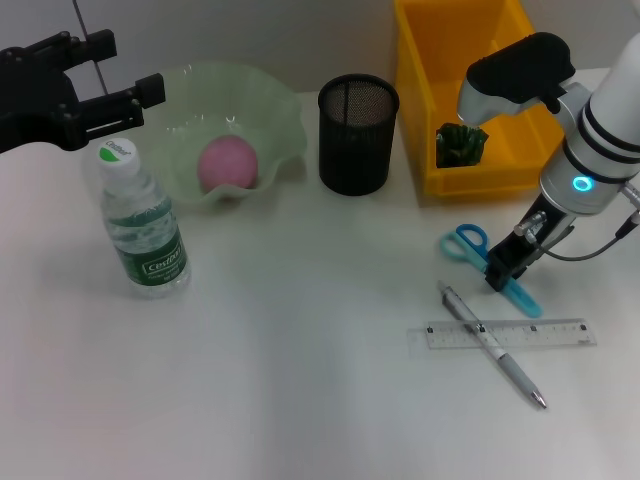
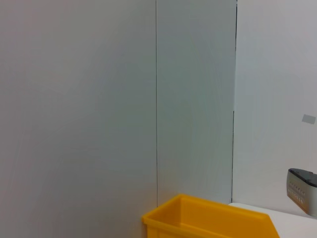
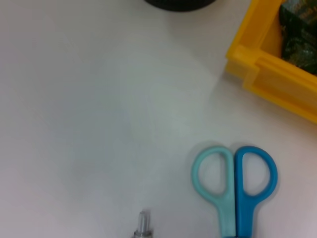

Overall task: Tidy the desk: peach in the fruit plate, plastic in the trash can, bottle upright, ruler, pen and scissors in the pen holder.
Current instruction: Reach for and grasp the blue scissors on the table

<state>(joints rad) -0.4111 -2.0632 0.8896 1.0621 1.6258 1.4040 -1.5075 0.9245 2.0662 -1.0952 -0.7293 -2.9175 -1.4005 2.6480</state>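
The scissors (image 1: 487, 268) lie flat on the table (image 1: 300, 380) beside the trash can (image 1: 420, 60). They look light, stiff and slippery. The right gripper (image 1: 497, 277) stands over the blades, the best hold; whether its jaws are spread cannot be told.

The right arm (image 1: 600, 130) is white with black bands, a glowing cyan ring and grey cable.
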